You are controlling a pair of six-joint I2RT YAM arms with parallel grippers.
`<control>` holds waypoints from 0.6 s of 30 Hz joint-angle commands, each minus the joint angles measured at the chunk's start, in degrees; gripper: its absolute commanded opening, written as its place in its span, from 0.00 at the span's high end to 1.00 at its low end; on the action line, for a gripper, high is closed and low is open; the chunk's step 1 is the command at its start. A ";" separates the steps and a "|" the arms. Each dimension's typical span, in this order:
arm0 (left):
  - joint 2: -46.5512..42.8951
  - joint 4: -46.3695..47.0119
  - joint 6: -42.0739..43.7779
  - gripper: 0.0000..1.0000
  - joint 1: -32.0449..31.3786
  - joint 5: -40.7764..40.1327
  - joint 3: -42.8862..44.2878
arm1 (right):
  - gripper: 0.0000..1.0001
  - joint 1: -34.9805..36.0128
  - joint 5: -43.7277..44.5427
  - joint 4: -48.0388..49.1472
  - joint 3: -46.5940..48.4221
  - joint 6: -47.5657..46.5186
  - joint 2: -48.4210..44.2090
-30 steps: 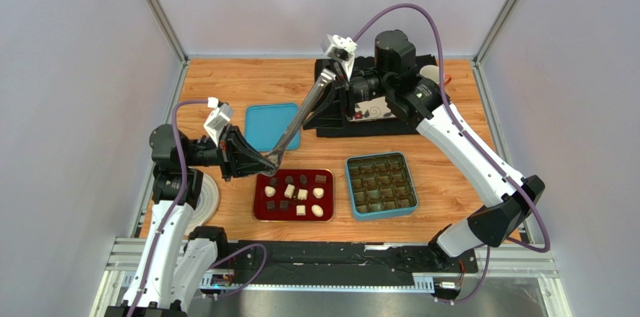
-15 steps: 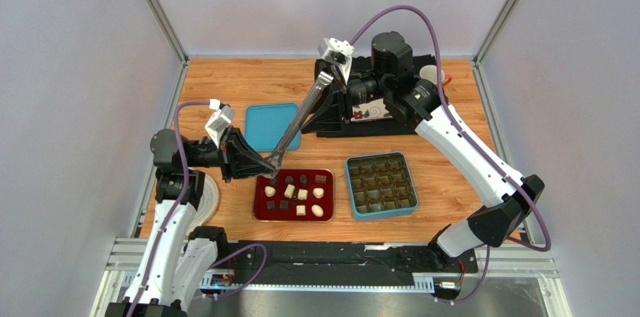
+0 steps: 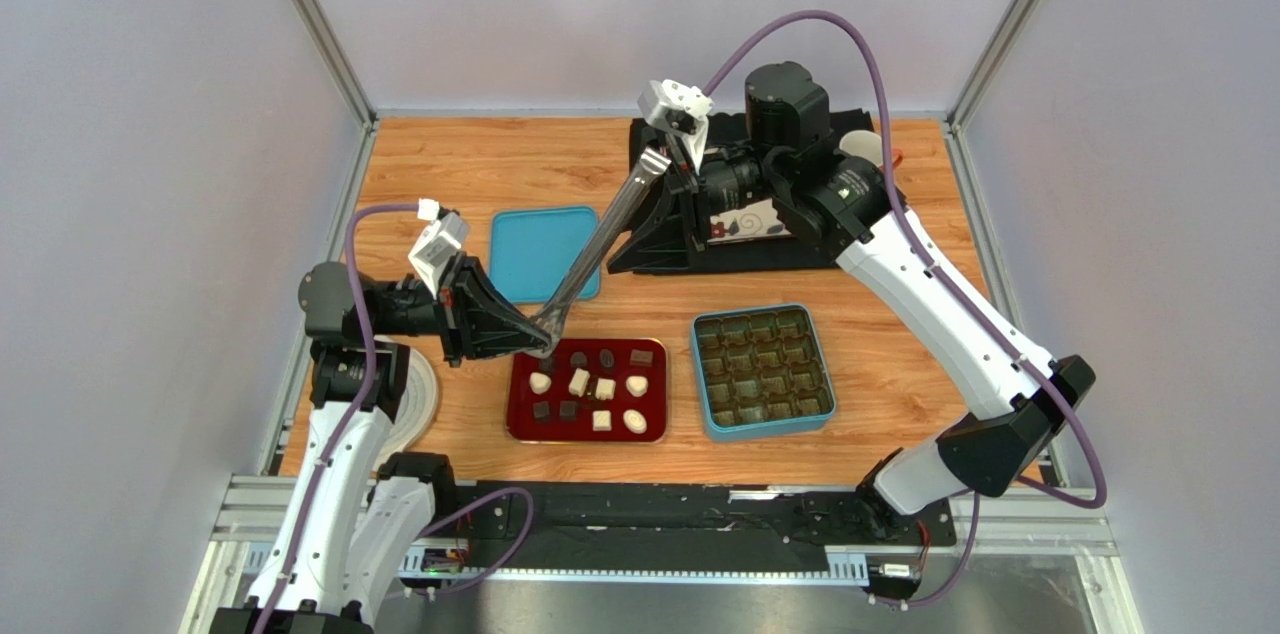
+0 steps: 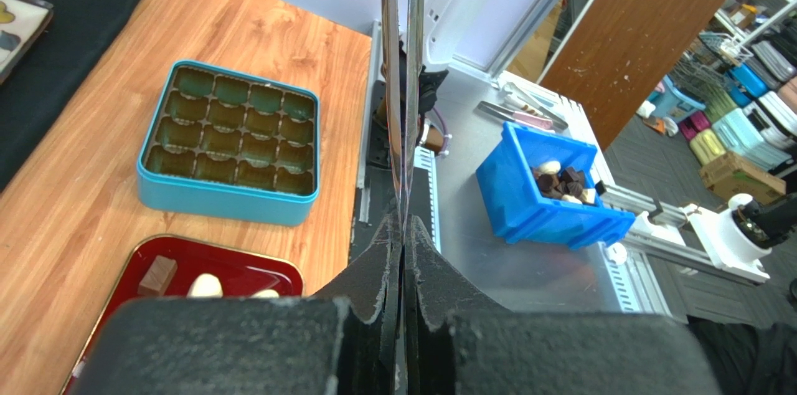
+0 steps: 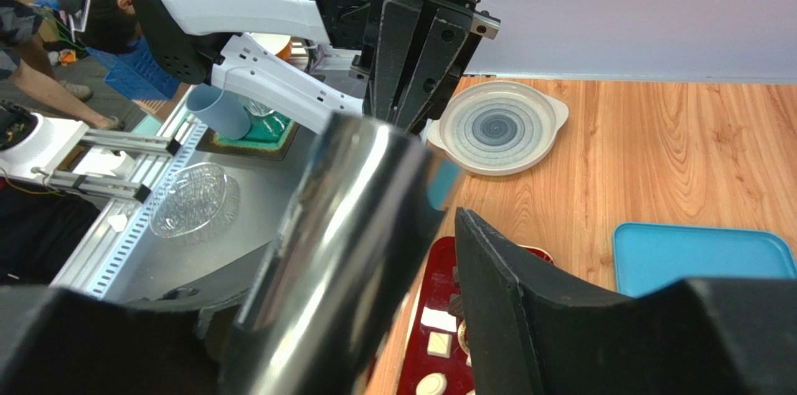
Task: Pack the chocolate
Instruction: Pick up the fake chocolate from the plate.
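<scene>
Both arms had edged slightly over the past second, the right gripper point(image 3: 663, 169) drifting leftward, its jaws standing apart around the upper end of the tongs point(image 3: 589, 247), a gap showing beside one finger. The left gripper point(image 3: 523, 328) stayed clamped on the lower end, suggesting a hand-over nearly done. The chocolate point(image 3: 589, 385) lay unpacked on the red tray point(image 3: 519, 432) just right of the left gripper, with the blue compartment box point(image 3: 763, 430) empty beyond it. A blue lid point(image 3: 529, 252) lay under the slanting tongs and a black mat point(image 3: 661, 256) beneath the right gripper; nothing appeared to block the tray.
</scene>
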 commanded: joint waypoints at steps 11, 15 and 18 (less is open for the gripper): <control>-0.92 3.03 -0.97 1.00 -0.22 13.90 0.48 | 0.47 0.97 2.50 31.32 -10.97 22.69 -3.91; -1.00 3.20 -0.88 1.00 -0.22 13.90 0.13 | 0.48 1.06 3.37 32.29 -11.06 23.83 -3.73; -0.92 3.47 -0.97 1.00 -0.22 13.90 0.04 | 0.52 1.14 3.82 32.64 -10.62 24.80 -3.12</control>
